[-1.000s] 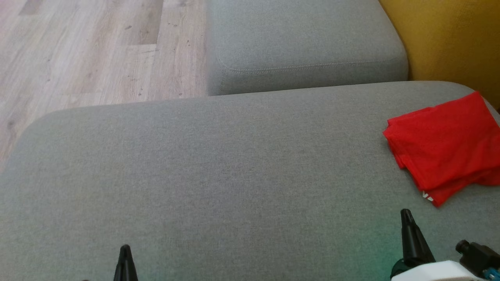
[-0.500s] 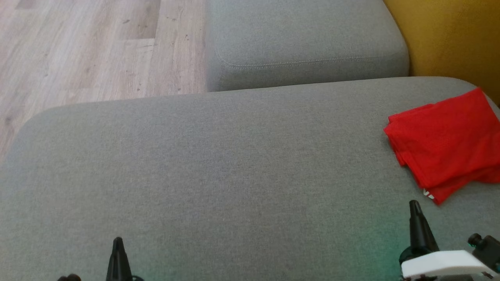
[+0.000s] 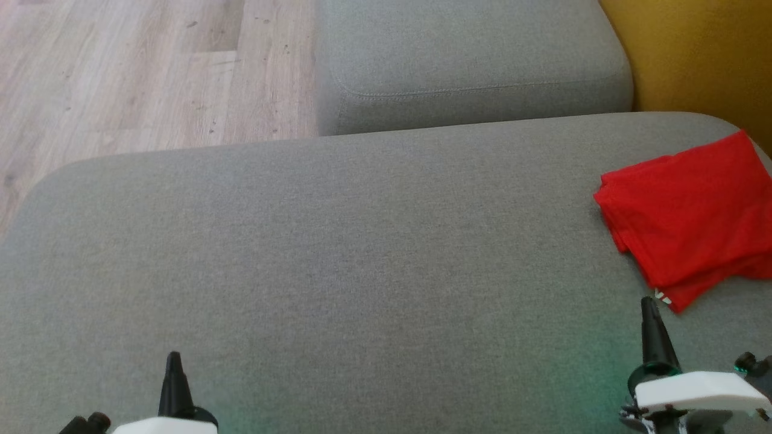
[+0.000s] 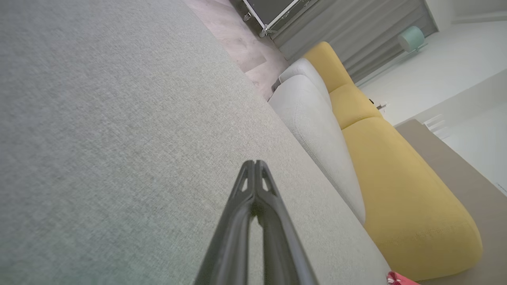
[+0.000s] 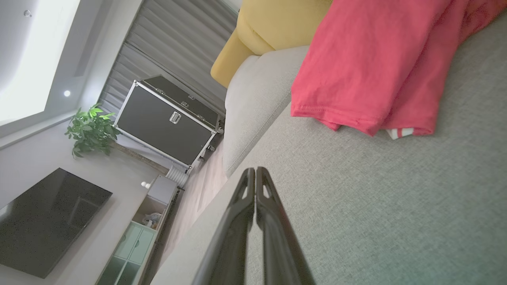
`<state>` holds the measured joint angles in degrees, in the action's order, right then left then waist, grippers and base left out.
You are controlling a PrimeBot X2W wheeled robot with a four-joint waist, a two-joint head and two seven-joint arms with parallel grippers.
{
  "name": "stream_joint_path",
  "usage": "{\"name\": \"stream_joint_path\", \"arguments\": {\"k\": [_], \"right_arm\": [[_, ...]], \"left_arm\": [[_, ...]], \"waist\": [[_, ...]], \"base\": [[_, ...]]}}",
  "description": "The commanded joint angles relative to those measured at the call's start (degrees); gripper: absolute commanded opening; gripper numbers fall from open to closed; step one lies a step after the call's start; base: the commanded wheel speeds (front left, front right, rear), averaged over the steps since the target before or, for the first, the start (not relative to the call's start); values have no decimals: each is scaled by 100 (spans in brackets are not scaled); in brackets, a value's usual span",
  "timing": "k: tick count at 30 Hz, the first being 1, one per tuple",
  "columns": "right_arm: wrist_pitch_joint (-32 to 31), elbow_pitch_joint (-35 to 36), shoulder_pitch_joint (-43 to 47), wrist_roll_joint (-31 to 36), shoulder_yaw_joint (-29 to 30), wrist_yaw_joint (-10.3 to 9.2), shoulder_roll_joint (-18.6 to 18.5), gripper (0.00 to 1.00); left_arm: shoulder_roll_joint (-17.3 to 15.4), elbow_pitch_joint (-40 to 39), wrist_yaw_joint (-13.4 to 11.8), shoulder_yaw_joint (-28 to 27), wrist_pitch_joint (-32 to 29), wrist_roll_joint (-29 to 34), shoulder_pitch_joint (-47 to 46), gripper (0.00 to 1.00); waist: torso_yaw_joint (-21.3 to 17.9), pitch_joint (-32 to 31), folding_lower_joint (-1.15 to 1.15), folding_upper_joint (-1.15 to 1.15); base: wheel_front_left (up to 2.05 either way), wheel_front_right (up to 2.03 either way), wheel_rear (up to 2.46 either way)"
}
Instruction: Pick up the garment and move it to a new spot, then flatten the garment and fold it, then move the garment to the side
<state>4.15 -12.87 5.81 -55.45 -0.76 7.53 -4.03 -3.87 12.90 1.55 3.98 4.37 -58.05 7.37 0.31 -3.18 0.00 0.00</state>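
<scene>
The red garment (image 3: 693, 217) lies folded at the right edge of the grey sofa cushion (image 3: 338, 253); the right wrist view has it (image 5: 372, 63) at the upper right, with a white-striped bit peeking from under its edge. My right gripper (image 3: 650, 304) is shut and empty, its tips just short of the garment's near corner; the right wrist view shows its fingers (image 5: 255, 171) pressed together. My left gripper (image 3: 174, 359) is shut and empty over bare cushion at the lower left, its tips (image 4: 254, 163) together in the left wrist view.
A second grey cushion (image 3: 470, 60) adjoins the far side, with yellow upholstery (image 3: 699, 54) to the right and wooden floor (image 3: 132, 72) to the left. The right wrist view shows a black flight case (image 5: 166, 118), a plant (image 5: 91, 130) and a dark screen (image 5: 43, 221).
The head camera has tilted, sliding the scene slightly up the picture. Both grippers show farther up the frame, the right one nearer the garment's corner. The garment lies unchanged.
</scene>
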Motion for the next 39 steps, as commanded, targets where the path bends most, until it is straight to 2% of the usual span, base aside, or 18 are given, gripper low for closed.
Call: {"name": "stream_joint_path", "arguments": {"k": [1,39], "right_arm": [[-34,146,-324,-175,-11,-2,-78,0],[-662,-34,-945,-2828,378,-4,-44,0]], "left_arm": [[-76,-144,47,-159,-39,-156,-351,0],[-65,36,443,-643,-667,-2648,-1065,0]], "waist": [[-1,8,0,0],[-22,246,0,0]], "base": [[0,0,0],[0,0,0]]}}
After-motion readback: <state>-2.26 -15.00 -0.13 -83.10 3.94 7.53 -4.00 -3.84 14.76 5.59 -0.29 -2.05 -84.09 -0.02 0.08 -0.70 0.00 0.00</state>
